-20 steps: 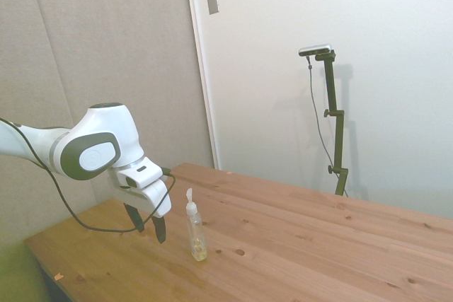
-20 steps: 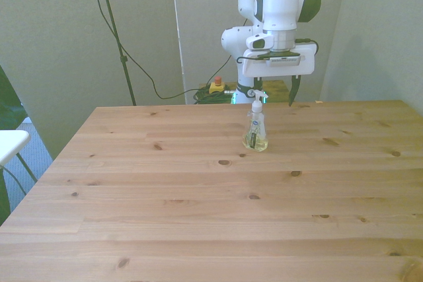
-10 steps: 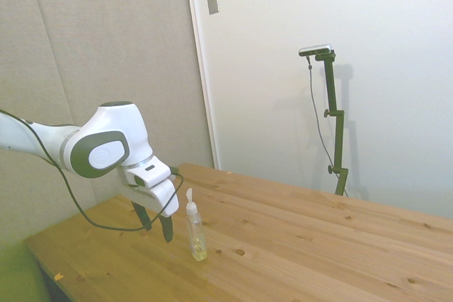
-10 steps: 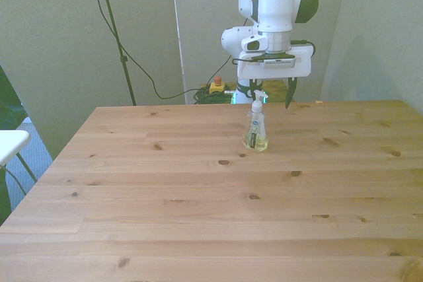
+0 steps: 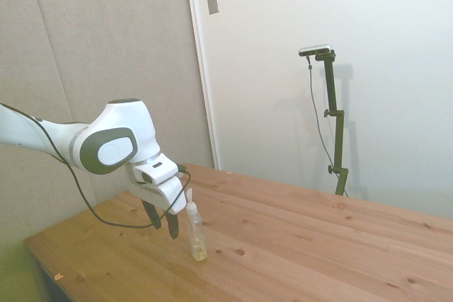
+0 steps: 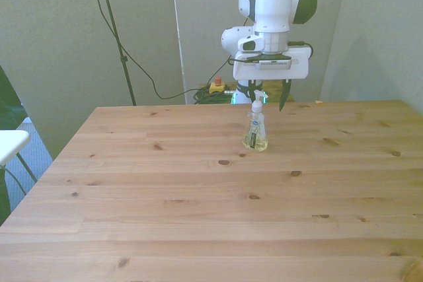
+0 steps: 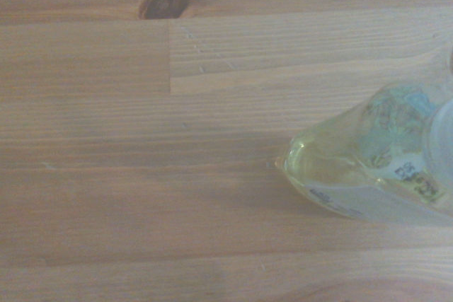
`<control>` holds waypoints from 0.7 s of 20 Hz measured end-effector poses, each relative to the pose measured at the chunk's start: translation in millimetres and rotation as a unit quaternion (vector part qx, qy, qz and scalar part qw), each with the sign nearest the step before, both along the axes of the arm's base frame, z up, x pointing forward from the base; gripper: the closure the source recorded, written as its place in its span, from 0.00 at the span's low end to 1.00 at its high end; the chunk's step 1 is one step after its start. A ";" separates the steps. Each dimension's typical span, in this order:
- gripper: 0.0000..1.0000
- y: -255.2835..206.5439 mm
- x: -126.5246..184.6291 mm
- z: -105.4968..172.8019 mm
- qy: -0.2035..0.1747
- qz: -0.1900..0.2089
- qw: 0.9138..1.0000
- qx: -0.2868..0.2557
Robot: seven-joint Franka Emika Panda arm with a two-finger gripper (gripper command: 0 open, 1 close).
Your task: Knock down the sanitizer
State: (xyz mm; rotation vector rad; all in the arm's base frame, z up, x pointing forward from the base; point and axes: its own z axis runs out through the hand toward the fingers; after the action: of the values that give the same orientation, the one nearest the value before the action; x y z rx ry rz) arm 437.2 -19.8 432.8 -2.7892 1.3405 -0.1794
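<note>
1. The sanitizer (image 6: 256, 130) stands upright on the wooden table (image 6: 198, 203), toward the far edge and a little to the front view's right of the middle. A little yellowish liquid sits in its base; the white pump cap points up.
2. The gripper (image 6: 266, 100) hangs just behind the bottle at cap height, fingers pointing down and spread apart, holding nothing. In the front view one dark finger shows clear to the bottle's right; the other is mostly hidden behind the cap.
3. In the side view the gripper (image 5: 173, 223) sits right beside the sanitizer (image 5: 196, 235) on its left; cannot tell whether it touches the cap yet.
4. Wrist view shows the sanitizer (image 7: 375, 167) base from above with bare table (image 7: 141, 139) around it; nothing else is close.
5. Step in hand, as I judge it: approach done, the push not yet delivered, bottle not tipped.
6. The next move calls for a sideways or forward sweep with a finger against the upper body or neck, high enough to topple it, not slide it.
7. Risk: a low contact would just scoot the light bottle along the wood.
</note>
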 end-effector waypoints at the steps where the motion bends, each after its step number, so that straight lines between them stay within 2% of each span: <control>1: 1.00 -0.7 1.1 -0.8 0.001 -0.001 1.000 -0.001; 14: 1.00 -4.9 20.1 -9.6 0.012 -0.011 1.000 0.000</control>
State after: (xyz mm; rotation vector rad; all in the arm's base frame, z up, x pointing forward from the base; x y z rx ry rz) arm 457.3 -24.7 423.2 -2.7852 1.3781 -0.1469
